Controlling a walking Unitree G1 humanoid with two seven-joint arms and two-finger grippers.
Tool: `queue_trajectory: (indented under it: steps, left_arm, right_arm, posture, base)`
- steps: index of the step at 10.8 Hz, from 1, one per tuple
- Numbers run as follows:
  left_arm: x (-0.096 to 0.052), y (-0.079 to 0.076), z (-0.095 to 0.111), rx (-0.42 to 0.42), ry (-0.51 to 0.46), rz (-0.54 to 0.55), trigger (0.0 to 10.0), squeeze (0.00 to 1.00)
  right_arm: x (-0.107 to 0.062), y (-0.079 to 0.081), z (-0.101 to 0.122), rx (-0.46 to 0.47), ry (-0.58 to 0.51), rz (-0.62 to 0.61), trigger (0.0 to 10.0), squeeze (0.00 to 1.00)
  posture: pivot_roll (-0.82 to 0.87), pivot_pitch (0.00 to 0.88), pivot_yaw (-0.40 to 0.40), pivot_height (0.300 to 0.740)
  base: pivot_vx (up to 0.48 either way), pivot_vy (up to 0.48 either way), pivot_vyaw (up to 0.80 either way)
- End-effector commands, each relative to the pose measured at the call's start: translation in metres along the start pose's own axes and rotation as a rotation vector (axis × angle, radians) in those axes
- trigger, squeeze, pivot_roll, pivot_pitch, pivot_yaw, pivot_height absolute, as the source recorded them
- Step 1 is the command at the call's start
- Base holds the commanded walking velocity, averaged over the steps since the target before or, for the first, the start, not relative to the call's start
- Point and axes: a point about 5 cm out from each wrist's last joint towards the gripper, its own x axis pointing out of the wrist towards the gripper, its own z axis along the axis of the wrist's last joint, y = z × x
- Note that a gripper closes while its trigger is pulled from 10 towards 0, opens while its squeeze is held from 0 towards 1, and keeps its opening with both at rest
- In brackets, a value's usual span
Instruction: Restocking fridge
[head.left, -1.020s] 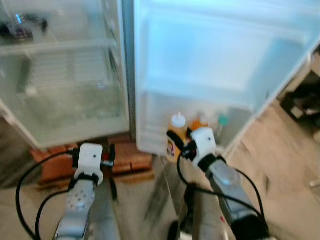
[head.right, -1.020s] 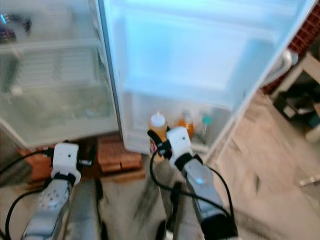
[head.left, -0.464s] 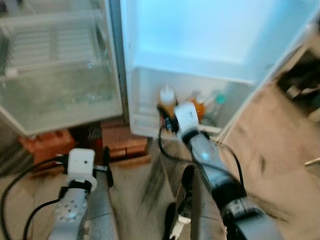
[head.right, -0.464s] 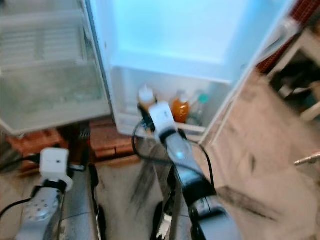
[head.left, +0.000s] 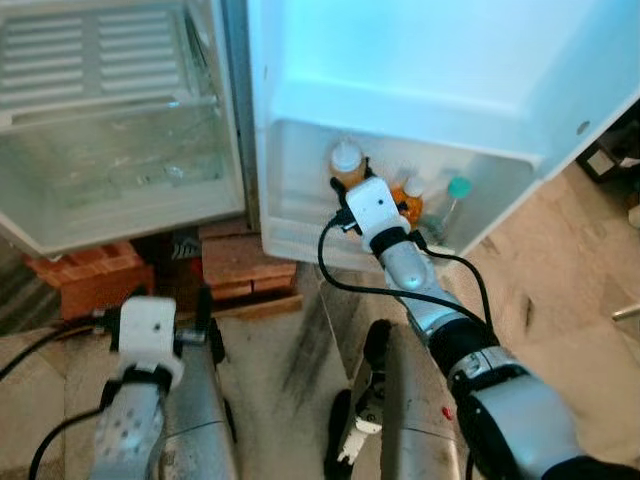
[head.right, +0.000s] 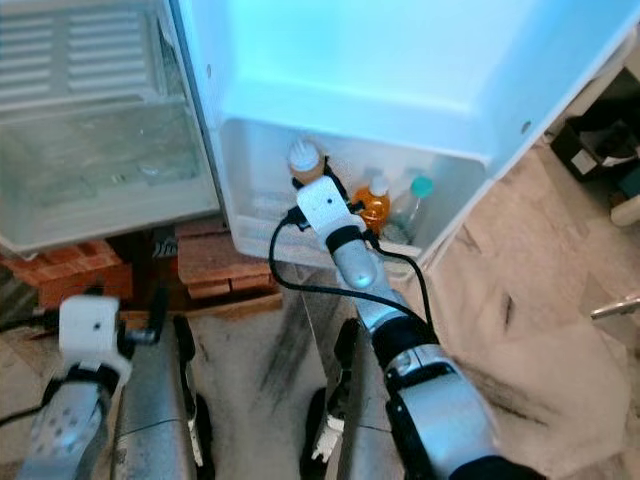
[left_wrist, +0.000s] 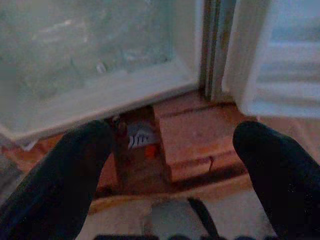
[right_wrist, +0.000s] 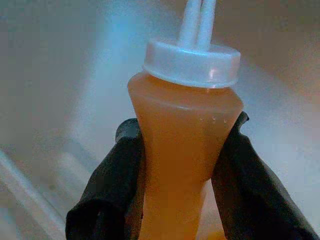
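Observation:
My right gripper (head.left: 352, 186) is shut on an orange sauce bottle (head.left: 347, 163) with a white cap, holding it in the bottom shelf of the open fridge door (head.left: 300, 215). In the right wrist view both black fingers (right_wrist: 107, 185) clamp the orange sauce bottle (right_wrist: 182, 160) at its waist. Beside it in the door shelf stand an orange-filled bottle (head.left: 409, 199) and a clear bottle with a teal cap (head.left: 452, 205). My left gripper (left_wrist: 175, 165) is open low over the floor, facing the fridge base.
The fridge body (head.left: 110, 190) stands open on the left with a clear crisper drawer and a white wire shelf above. Red bricks (head.left: 235, 265) prop the fridge off the floor. Dusty floor runs to the right, with dark clutter (head.right: 600, 150) at the far right.
My right arm has reached forward and carried the sauce bottle into the door shelf. The camera has tilted down and moved closer to the fridge. The left arm stayed low.

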Motion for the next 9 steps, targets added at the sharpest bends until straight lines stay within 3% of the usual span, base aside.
queue_trajectory:
  steps: [1, 4, 5, 6, 9]
  left_arm:
    - [-0.005, 0.0, 0.001, 0.002, 0.008, 0.001, 10.0, 0.0]
    - [-0.003, -0.001, 0.004, 0.003, 0.012, 0.003, 10.0, 0.0]
    - [-0.003, -0.001, 0.003, 0.004, 0.014, 0.007, 10.0, 0.0]
    - [-0.001, -0.001, 0.003, 0.005, 0.015, 0.008, 10.0, 0.0]
    - [0.013, 0.0, 0.005, 0.008, -0.002, -0.004, 10.0, 0.0]
  right_arm:
    - [-0.01, 0.008, -0.018, -0.02, 0.082, 0.029, 10.0, 0.0]
    - [-0.027, 0.033, -0.044, 0.21, 0.259, 0.095, 10.0, 0.0]
    - [-0.031, 0.032, -0.049, 0.254, 0.287, 0.074, 10.0, 0.0]
    - [-0.031, 0.026, -0.051, 0.277, 0.297, 0.044, 10.0, 1.0]
    - [-0.02, 0.009, -0.039, 0.23, 0.209, 0.03, 10.0, 1.0]
  posture:
    - [0.28, 0.306, -0.132, 0.505]
    - [0.28, 0.299, -0.14, 0.505]
    - [0.28, 0.294, -0.143, 0.505]
    - [0.28, 0.28, -0.143, 0.505]
    - [0.27, 0.23, -0.135, 0.505]
  base:
    - [0.0, 0.0, 0.0]
    - [0.0, 0.0, 0.0]
    - [0.0, 0.0, 0.0]
    - [0.0, 0.0, 0.0]
    - [0.0, 0.0, 0.0]
